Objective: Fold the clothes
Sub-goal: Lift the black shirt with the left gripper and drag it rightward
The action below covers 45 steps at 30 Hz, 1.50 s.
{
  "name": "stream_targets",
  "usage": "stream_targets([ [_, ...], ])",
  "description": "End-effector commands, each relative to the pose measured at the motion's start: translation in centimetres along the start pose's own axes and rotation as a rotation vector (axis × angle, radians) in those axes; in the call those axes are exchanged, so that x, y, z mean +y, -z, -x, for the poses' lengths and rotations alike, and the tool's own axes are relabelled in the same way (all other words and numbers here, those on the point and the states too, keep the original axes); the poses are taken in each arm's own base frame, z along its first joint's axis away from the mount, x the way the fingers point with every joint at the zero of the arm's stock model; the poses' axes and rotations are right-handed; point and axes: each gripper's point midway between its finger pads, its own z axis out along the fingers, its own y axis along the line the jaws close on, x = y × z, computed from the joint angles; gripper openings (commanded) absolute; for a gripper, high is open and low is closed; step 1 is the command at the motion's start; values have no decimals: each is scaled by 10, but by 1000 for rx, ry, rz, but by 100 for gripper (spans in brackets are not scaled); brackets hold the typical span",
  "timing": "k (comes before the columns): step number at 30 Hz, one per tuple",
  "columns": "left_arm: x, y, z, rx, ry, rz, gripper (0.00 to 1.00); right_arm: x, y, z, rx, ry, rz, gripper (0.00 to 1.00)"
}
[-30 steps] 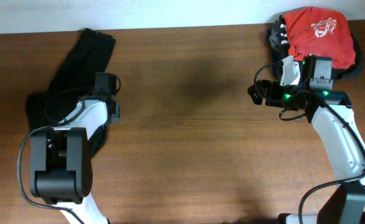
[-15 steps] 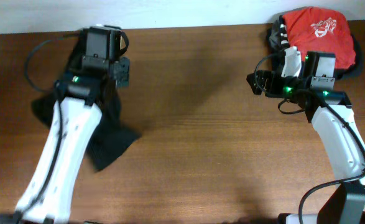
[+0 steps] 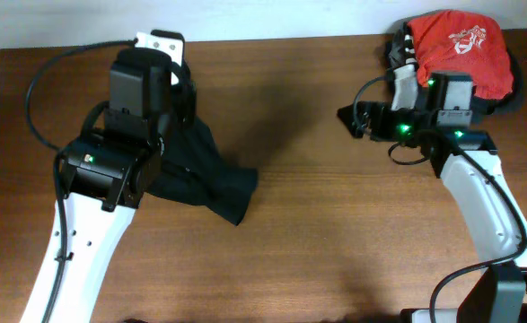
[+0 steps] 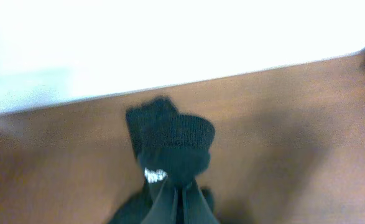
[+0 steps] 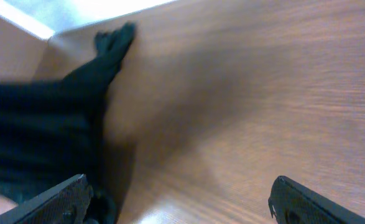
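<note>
The black garment (image 3: 211, 179) hangs bunched from my raised left arm, and its lower end trails onto the table toward the middle. In the left wrist view my left gripper (image 4: 177, 184) is shut on the black fabric, with a ribbed cuff (image 4: 173, 138) and a small white mark beyond the fingertips. My right gripper (image 3: 348, 117) is open and empty over bare wood at the back right, pointing left. Its fingers stand wide apart in the right wrist view (image 5: 185, 200).
A red t-shirt with white print (image 3: 461, 40) lies on a dark pile (image 3: 396, 52) at the back right corner, just behind my right arm. Dark fabric (image 5: 39, 124) fills the left of the right wrist view. The wall runs along the table's back edge.
My left arm rose and swung right, pulling the black garment off its left-side heap so it now drapes toward the middle. My right gripper shifted slightly left.
</note>
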Motion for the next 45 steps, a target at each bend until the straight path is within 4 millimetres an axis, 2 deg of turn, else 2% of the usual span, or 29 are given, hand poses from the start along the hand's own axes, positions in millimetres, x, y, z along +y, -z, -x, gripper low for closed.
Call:
stream_targets([
  [1, -8, 14, 34, -137, 42, -62, 1, 32, -6, -10, 51, 115, 115, 97],
  [7, -28, 38, 104, -427, 132, -220, 1, 39, -10, -16, 73, 132, 128, 97],
  [10, -45, 62, 136, -559, 166, -367, 1, 36, -8, -15, 68, 127, 122, 97],
  [13, -60, 91, 154, -622, 180, -516, 1, 28, -3, -9, 51, 103, 110, 97],
  [16, -78, 117, 157, -614, 151, -660, 1, 21, 6, -1, 25, 81, 116, 97],
  [19, -96, 137, 144, -534, 107, -788, 1, 15, 16, 9, -6, 69, 129, 97],
  [21, -98, 138, 117, -383, 86, -797, 1, 9, 25, 16, -29, 56, 130, 97],
  [23, -91, 132, 91, -274, 39, -736, 1, 5, 28, 18, -36, 48, 131, 97],
  [26, -59, 108, 51, -98, 22, -522, 1, 4, 28, 17, -35, 46, 128, 97],
  [28, -28, 92, 24, 15, 24, -344, 1, 6, 26, 16, -30, 51, 126, 97],
  [30, -3, 82, 7, 85, 15, -206, 1, 8, 22, 15, -22, 58, 117, 97],
  [33, 30, 71, -6, 147, -3, -25, 1, 12, 14, 10, -1, 74, 87, 97],
  [36, 52, 60, -10, 178, -49, 100, 1, 17, 1, 4, 24, 79, 33, 97],
  [41, 56, 38, -16, 226, -81, 124, 1, 19, -29, -3, 42, 72, -92, 97],
  [45, 54, 24, -21, 261, -97, 126, 1, 12, -59, -6, 35, 33, -154, 98],
])
